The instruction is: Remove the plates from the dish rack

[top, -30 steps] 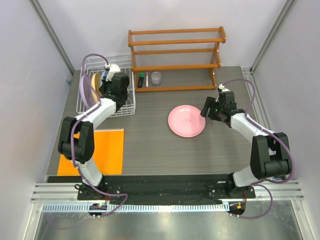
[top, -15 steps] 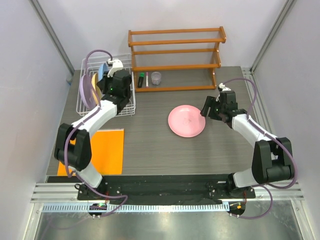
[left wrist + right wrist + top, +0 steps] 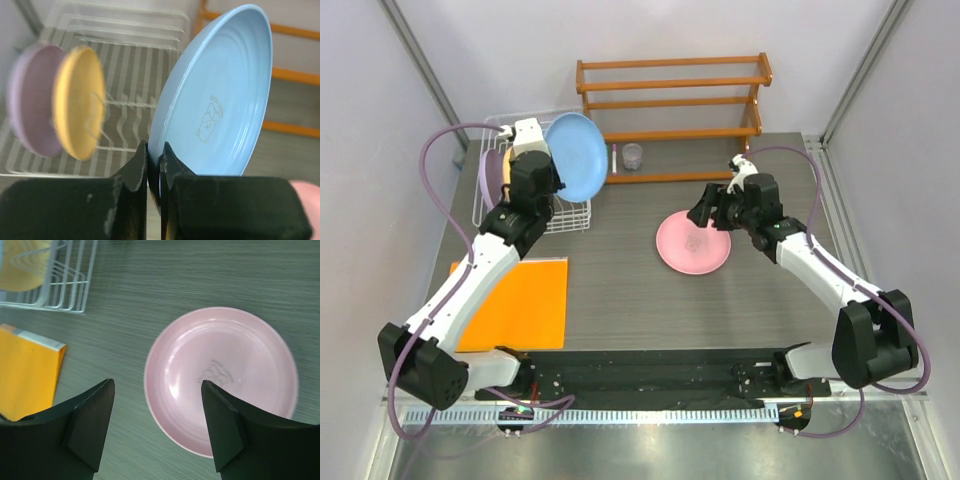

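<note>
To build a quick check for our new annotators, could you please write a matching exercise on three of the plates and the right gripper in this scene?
Things:
1. round light blue plastic plate
2. round pink plastic plate
3. round yellow plastic plate
4. right gripper

States:
A. lying flat on the dark grey table
B. open, holding nothing
C. clamped at its rim by the left gripper
D. standing on edge in the white wire dish rack

Pairs: 1-C, 2-A, 3-D, 4-B.
</note>
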